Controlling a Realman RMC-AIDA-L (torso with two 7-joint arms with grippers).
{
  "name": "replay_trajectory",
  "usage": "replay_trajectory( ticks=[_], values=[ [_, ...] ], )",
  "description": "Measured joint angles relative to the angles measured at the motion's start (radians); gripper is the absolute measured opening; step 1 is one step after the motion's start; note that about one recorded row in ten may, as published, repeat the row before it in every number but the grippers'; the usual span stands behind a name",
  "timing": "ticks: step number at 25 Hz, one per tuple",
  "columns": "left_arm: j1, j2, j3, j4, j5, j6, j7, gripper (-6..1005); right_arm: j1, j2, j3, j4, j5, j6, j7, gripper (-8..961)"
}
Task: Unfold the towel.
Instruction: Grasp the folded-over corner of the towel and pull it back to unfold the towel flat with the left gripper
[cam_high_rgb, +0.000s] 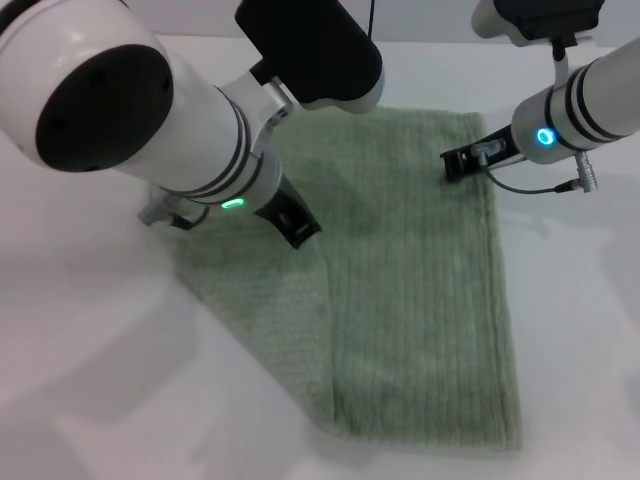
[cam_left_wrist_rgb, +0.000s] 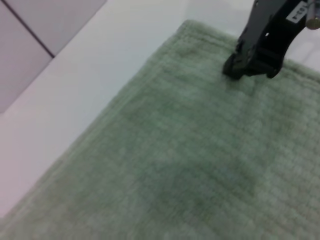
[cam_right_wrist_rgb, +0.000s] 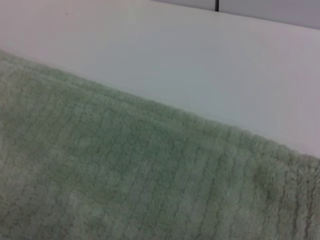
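The pale sage-green towel (cam_high_rgb: 420, 290) lies flat on the white table, with a long ribbed panel on the right and an angled layer (cam_high_rgb: 260, 300) spreading out to the left. It fills part of the left wrist view (cam_left_wrist_rgb: 180, 165) and part of the right wrist view (cam_right_wrist_rgb: 125, 185). My left gripper (cam_high_rgb: 295, 228) is low over the towel's left part, beside the line where the two layers meet. My right gripper (cam_high_rgb: 455, 165) is shut, its tips resting on the towel near the far right corner; it also shows in the left wrist view (cam_left_wrist_rgb: 250, 67).
The white table (cam_high_rgb: 90, 380) surrounds the towel on all sides. My left arm's large white forearm (cam_high_rgb: 150, 110) hides the towel's far left corner. A cable (cam_high_rgb: 560, 185) hangs from my right wrist.
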Motion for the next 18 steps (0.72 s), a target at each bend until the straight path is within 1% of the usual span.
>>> replay_trajectory(
  ticks=[3, 4, 8, 9, 13, 16, 18],
  values=[
    [0.004, 0.0, 0.0, -0.028, 0.023, -0.037, -0.003, 2, 0.0, 0.0, 0.0, 0.0, 0.0, 0.001, 0.001, 8],
    [0.007, 0.001, -0.007, -0.055, 0.032, -0.072, -0.004, 2, 0.0, 0.0, -0.001, 0.001, 0.0, 0.005, 0.002, 8],
    [0.011, 0.002, -0.015, -0.072, 0.033, -0.095, -0.004, 3, 0.0, 0.0, -0.007, 0.003, 0.0, 0.007, 0.006, 8],
    [0.023, 0.004, -0.029, -0.098, 0.034, -0.121, -0.003, 3, 0.0, 0.0, -0.01, 0.004, 0.0, 0.007, 0.006, 8],
    [0.028, 0.005, -0.04, -0.11, 0.035, -0.14, -0.003, 4, -0.001, 0.0, -0.01, 0.004, 0.0, 0.007, 0.007, 9],
    [0.03, 0.006, -0.07, -0.132, 0.036, -0.202, -0.003, 5, -0.002, 0.0, -0.01, 0.006, 0.0, 0.006, 0.007, 9],
    [0.03, 0.006, -0.07, -0.132, 0.036, -0.202, -0.003, 5, -0.002, 0.0, -0.01, 0.006, 0.0, 0.006, 0.007, 9]
  ],
)
